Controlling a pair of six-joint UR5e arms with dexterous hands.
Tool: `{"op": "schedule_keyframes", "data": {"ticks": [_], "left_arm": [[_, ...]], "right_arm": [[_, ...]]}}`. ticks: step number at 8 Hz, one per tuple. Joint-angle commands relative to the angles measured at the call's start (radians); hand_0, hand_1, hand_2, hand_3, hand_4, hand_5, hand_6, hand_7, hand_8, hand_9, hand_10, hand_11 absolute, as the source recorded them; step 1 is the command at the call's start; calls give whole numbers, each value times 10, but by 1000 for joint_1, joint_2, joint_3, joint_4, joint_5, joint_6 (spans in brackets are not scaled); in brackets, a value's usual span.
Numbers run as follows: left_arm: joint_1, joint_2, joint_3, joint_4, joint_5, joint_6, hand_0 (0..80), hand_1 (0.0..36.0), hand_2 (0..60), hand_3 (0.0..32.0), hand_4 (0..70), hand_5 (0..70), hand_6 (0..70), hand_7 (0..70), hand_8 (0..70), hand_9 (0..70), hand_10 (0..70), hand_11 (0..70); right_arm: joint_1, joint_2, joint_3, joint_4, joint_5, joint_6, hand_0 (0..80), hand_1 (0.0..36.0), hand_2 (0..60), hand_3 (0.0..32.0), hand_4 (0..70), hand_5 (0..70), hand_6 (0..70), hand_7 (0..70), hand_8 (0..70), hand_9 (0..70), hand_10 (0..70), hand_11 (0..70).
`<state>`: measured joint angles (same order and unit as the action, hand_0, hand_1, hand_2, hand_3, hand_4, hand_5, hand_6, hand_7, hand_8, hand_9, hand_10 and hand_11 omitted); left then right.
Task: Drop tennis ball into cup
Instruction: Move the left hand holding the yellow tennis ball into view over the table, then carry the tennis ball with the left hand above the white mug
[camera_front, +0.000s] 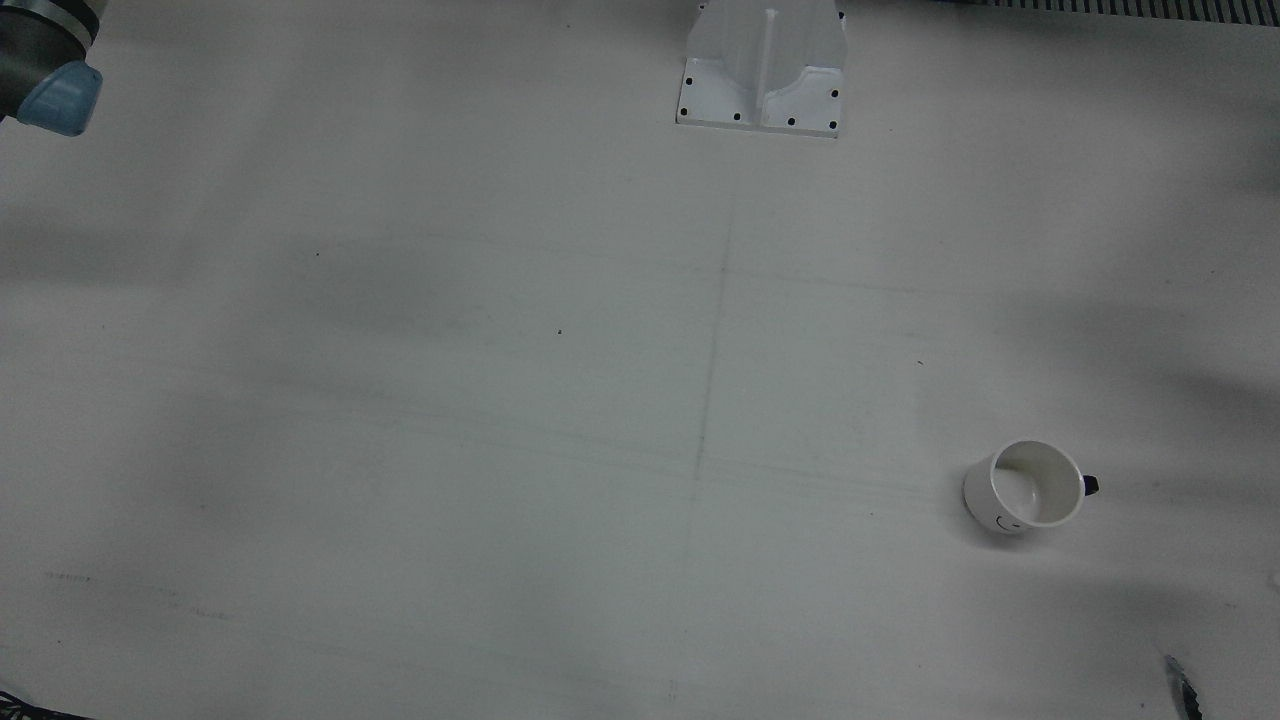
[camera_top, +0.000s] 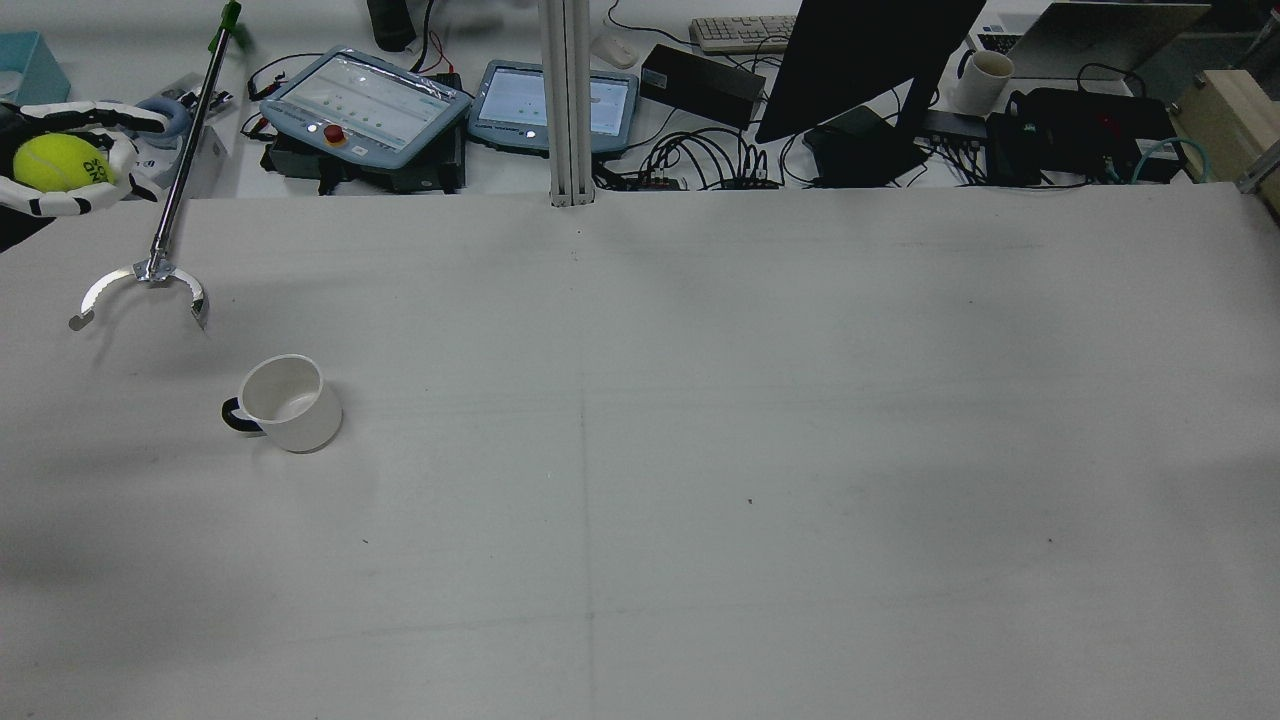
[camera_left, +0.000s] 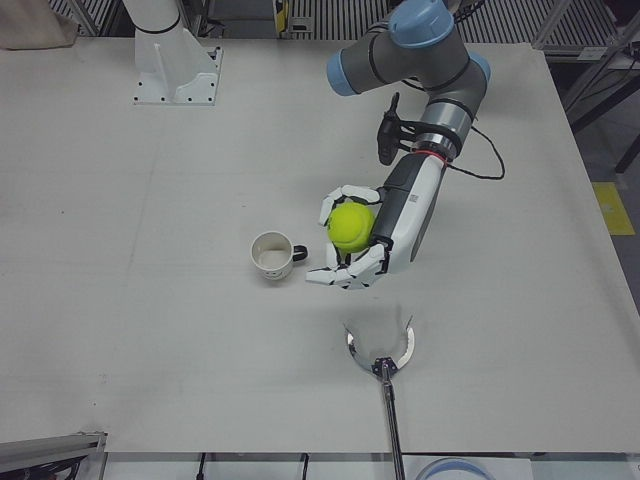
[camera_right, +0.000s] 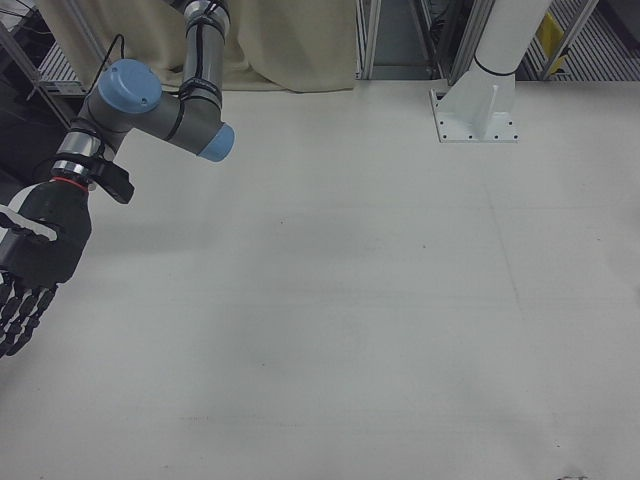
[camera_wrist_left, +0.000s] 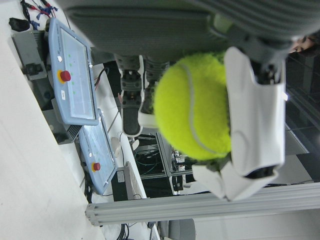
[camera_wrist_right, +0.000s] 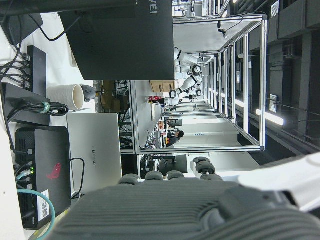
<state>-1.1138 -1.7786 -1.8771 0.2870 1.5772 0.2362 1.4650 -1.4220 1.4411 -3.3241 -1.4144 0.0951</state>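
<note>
Grabber claw (camera_left: 379, 345) lies beside left robot hand (camera_left: 362, 240) holding ball (camera_left: 351, 226).

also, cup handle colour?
Black, on a white cup; the handle shows best in the rear view.

Landmark: white ceramic cup with a dark handle (camera_top: 290, 402). The rear view looks forward and down from high behind it, toward the desk clutter beyond. The front view looks almost straight down; the cup (camera_front: 1025, 487) sits low right there. The left-front view faces the robot from the opposite side, sharing the cup (camera_left: 272, 256) with both. The right-front view covers the other table half. Both hand views lie sideways, close-up.
</note>
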Motion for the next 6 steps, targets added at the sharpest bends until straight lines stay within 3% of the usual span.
{"op": "schedule_keyframes", "data": {"ticks": [1,2,3,4,5,6], "left_arm": [[190,1,3,-2,-88,15,565,327,600,0,344,205,700,700,515,700,259,395],[231,4,7,-6,-123,15,564,332,600,0,348,174,552,700,489,700,260,396],[236,1,9,-8,-125,17,566,329,600,0,353,176,563,700,493,700,262,398],[238,2,12,-15,-125,26,561,320,600,0,354,188,634,700,507,700,265,402],[238,2,25,-32,-125,31,560,321,600,0,354,180,589,700,498,700,262,398],[238,4,26,-32,-125,31,532,305,600,0,337,145,436,700,438,665,240,363]], "right_arm": [[-2,0,-2,0,0,0,0,0,0,0,0,0,0,0,0,0,0,0],[-2,0,-2,0,0,0,0,0,0,0,0,0,0,0,0,0,0,0],[-2,0,-2,0,0,2,0,0,0,0,0,0,0,0,0,0,0,0],[-2,0,-2,0,0,0,0,0,0,0,0,0,0,0,0,0,0,0],[-2,0,-1,0,0,0,0,0,0,0,0,0,0,0,0,0,0,0],[-2,0,-1,0,0,0,0,0,0,0,0,0,0,0,0,0,0,0]]}}
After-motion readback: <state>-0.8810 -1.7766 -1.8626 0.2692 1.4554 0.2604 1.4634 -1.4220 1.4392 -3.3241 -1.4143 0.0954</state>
